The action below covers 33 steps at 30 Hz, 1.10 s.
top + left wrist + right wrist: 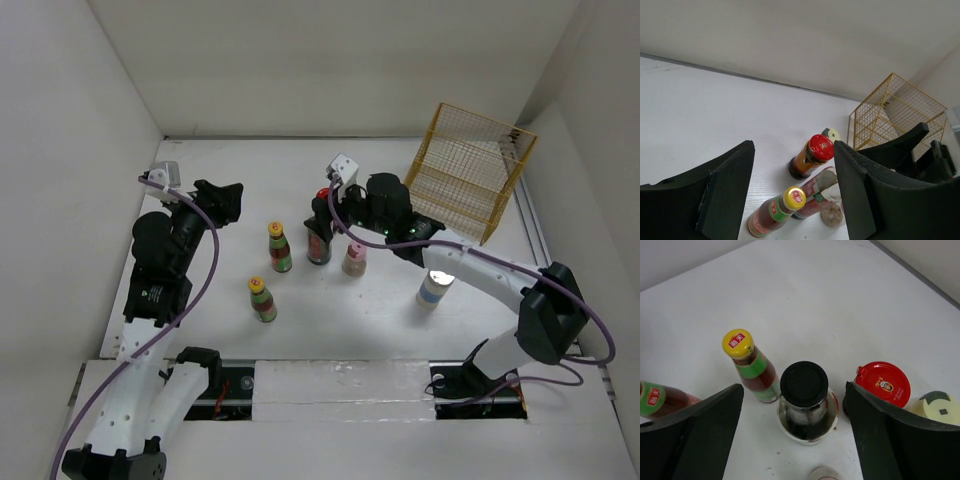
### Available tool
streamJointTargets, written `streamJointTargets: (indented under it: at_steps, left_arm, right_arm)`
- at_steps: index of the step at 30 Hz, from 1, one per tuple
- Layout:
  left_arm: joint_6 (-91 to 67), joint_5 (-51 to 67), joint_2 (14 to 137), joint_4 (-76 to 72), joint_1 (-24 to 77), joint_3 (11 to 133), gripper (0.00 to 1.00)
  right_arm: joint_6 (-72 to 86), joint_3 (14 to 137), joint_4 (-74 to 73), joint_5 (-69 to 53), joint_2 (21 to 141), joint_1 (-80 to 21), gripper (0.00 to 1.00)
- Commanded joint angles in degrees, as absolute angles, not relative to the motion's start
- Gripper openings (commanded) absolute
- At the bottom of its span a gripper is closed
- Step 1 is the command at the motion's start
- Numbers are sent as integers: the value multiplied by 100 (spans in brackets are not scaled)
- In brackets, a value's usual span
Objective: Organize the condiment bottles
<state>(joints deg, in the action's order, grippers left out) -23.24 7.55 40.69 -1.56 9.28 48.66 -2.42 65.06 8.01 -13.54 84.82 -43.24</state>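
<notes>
Top external view: six bottles stand upright across the middle of the white table (340, 330); a seventh shows only in the wrist views.
Nearest bottles: a yellow-capped bottle with a red-green label (262, 298) stands alone at lower left of centre. A silver-lidded white-blue jar (433, 290) stands alone at lower right, well apart from it.
Middle row: a second yellow-capped bottle (279, 247), a tall dark black-capped bottle (319, 240) and a pink-capped beige bottle (354, 258) stand close side by side.
Behind the row: a red-lidded jar (882, 384) sits just beyond the dark bottle, with a cream-lidded jar (939, 407) beside it at the right edge of the right wrist view.
Right gripper (794, 390): its fingers are spread wide, one on each side of the black cap, gripping nothing.
Left gripper (793, 145): its fingers are wide apart and hold nothing; it sits at centre left of the top view, facing the cluster.
Far corner: a yellow wire basket (470, 165) sits at upper right, with no bottle seen in it.
Progress: partway at best, as a judgement. Five bottles are gathered, the two nearest ones stand apart, and the dark bottle looks like the one about to be gripped.
</notes>
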Motion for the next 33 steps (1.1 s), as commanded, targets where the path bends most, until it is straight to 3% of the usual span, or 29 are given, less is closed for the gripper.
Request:
streamJointTargets:
  at_steps: [1, 11, 14, 15, 19, 27, 33]
  left_arm:
    - [-2347, 870, 3990, -475, 932, 4904, 59]
    - [-2347, 1002, 3999, -536, 932, 4852, 59]
    - [-2347, 1055, 3946, -536, 932, 4799, 59]
    - [-2347, 1055, 3946, -536, 932, 4799, 59]
    - [-2399, 1107, 3947, -536, 932, 4799, 59]
    - [-2399, 1107, 3946, -588, 932, 4852, 59]
    - [-2452, 1230, 4034, -597, 932, 4852, 59]
  right_arm:
    - [-290, 6768, 1089, -1161, 8736, -4342, 85]
    - [122, 6688, 2161, -1037, 9062, -4342, 64]
    - [123, 6688, 2232, -1099, 9114, -4342, 41]
    - [123, 6688, 2232, -1029, 9114, -4342, 27]
    - [324, 6907, 2232, -1203, 9001, -4342, 6]
    - [536, 8603, 1987, -1758, 8438, -4088, 4]
    - [483, 9806, 1258, -1512, 8446, -3130, 0]
